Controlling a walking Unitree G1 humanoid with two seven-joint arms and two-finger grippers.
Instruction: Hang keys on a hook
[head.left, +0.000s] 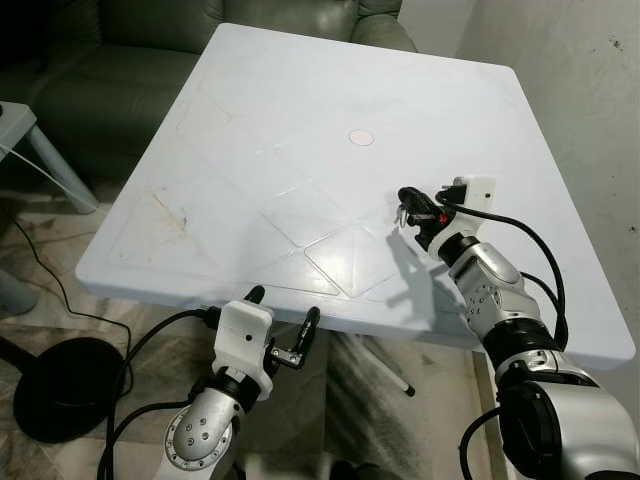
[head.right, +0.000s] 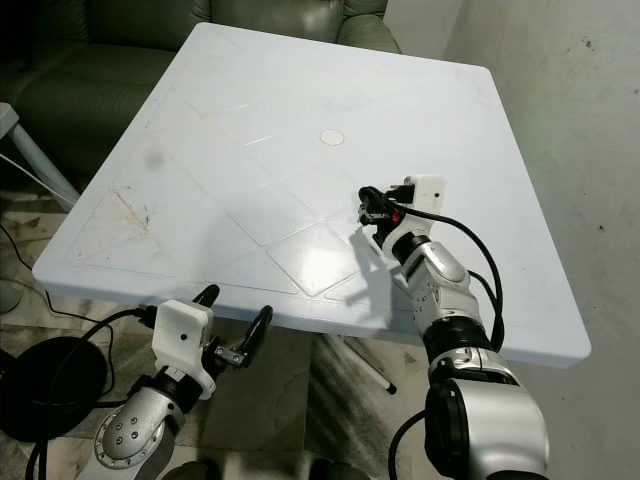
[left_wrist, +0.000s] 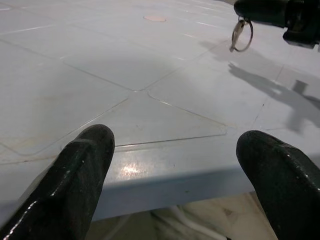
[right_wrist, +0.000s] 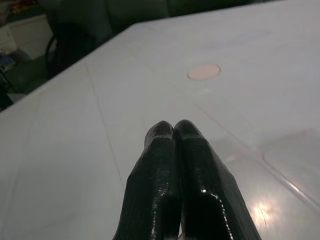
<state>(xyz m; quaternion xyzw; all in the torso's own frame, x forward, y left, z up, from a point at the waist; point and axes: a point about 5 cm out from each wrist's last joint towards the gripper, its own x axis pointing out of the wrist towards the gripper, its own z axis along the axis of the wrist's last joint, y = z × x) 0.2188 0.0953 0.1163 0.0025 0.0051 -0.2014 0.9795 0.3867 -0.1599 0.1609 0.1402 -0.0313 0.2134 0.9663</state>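
Note:
A small bunch of keys on a metal ring (head.left: 402, 214) hangs just above the white table (head.left: 300, 100), over its right front part. My right gripper (head.left: 409, 197) is shut on it, and in the right wrist view its fingers (right_wrist: 172, 150) are pressed together. From the left wrist view the key ring (left_wrist: 241, 35) dangles under those dark fingers. My left gripper (head.left: 283, 308) is open and holds nothing. It sits low, just in front of the table's near edge (left_wrist: 165, 175), well apart from the keys.
A small pink disc (head.left: 361, 137) marks the table's middle. A dark green sofa (head.left: 130, 60) stands behind the table. On the floor to the left are a black round base (head.left: 60, 385) and a cable. A pale wall (head.left: 590, 120) runs close along the right.

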